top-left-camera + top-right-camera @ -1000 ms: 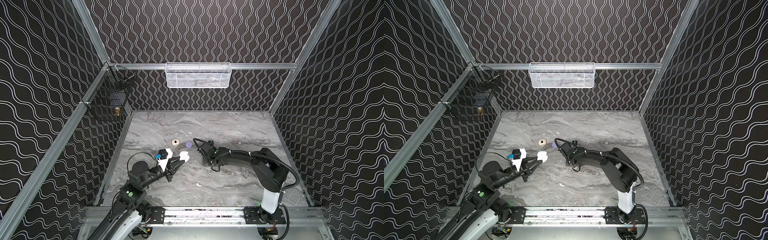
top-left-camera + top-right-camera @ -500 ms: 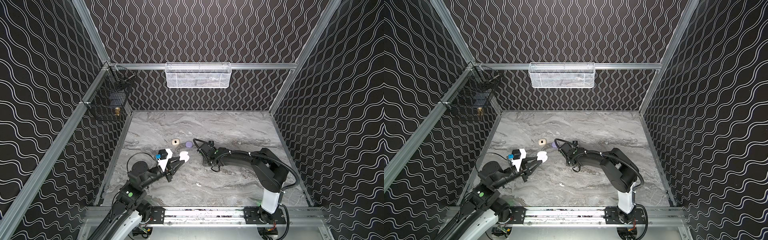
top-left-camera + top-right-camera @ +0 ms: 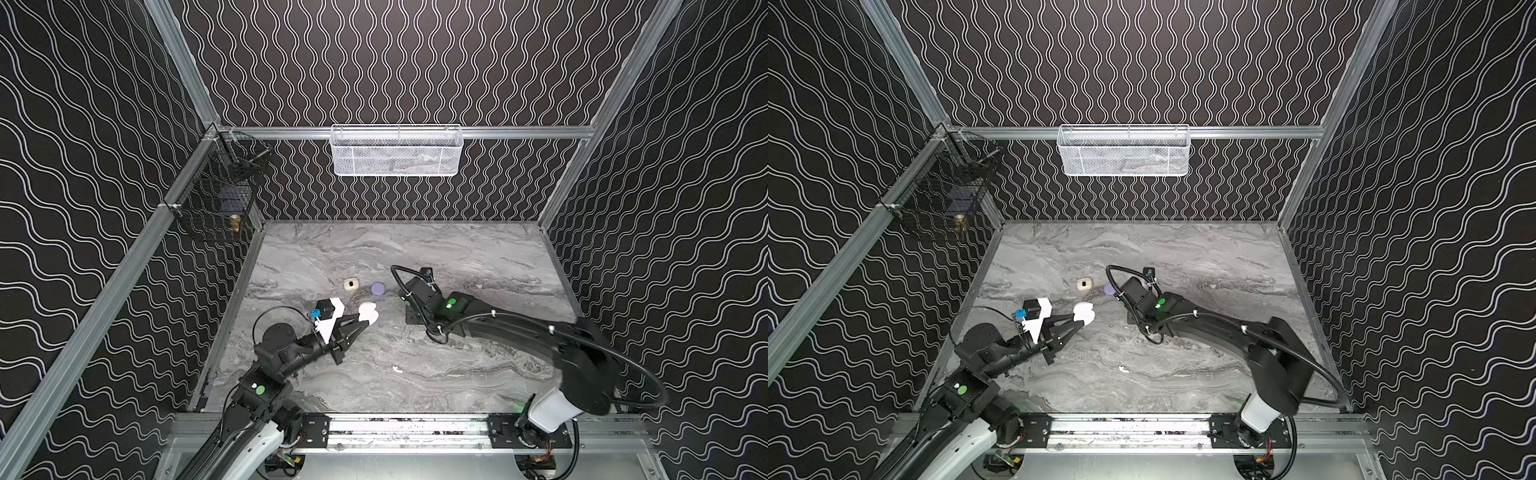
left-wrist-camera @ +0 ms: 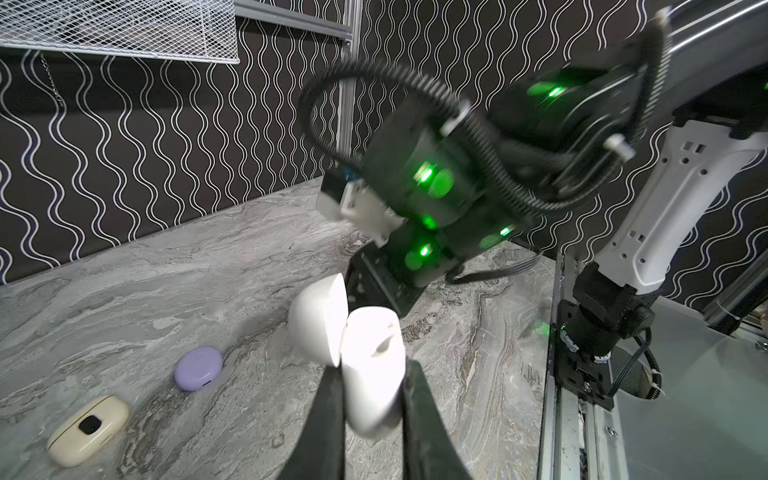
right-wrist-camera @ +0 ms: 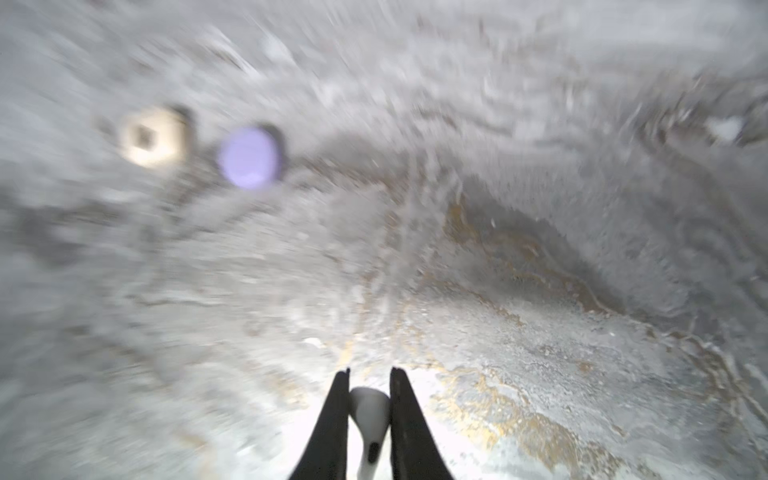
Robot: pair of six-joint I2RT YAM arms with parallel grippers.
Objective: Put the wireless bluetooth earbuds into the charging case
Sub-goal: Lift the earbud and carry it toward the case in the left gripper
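**Earbud clamped on the right, open case gripped on the left**

Earbud [image 5: 370, 405] in play: the right fingers [image 5: 409, 419] are clenched on it, 1 on each side of its white bulb, with the stem running back between them. The right wrist view is badly blurred, but the grip itself reads clearly, low over the marble tabletop [image 3: 457, 257].

Over on the left, the left fingers [image 4: 326, 419] are clamped around the body of the white charging case [image 4: 374, 365]. They hold it off the tabletop with its lid [image 4: 318, 320] swung open. In both top views the case [image 3: 368, 312] sits at the tips of the left arm, and the right arm [image 3: 432, 305] is near it on the right, apart from it. The held earbud is hidden under that arm there.

A second earbud [image 3: 397, 368] lies loose on the tabletop, nearer the front rail and between the 2 arms. It also shows as a small white fleck in a top view [image 3: 1122, 368].

Behind the open case, 2 more cases rest on the tabletop just beside each other. The cream case [image 3: 351, 284] has a dark square on top, and the lavender case [image 3: 377, 288] is to its right. Both are closed and touched by neither arm.
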